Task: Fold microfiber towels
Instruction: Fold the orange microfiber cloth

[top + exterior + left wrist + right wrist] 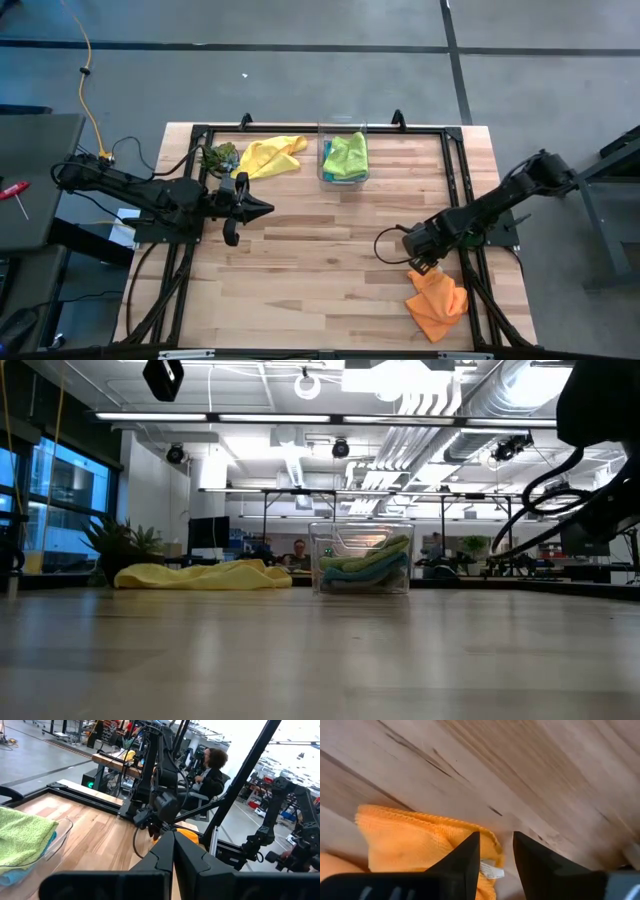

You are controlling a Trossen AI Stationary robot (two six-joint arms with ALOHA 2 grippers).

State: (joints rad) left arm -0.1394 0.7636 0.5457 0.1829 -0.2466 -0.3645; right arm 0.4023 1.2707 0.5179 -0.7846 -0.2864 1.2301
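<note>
Counter: pale wood planks, seen from above.
Right end effector: at 4 o'clock on the counter, down at the orange towel; fingers narrowly parted around the towel's edge near its white tag; whether they pinch it, I cannot tell.
Left end effector: at 9 o'clock, fingers closed, empty.
Yellow towel: crumpled at 11 o'clock, beside a leafy clump.
Box: clear, at 12 o'clock, holding a lime towel over a teal one.
</note>
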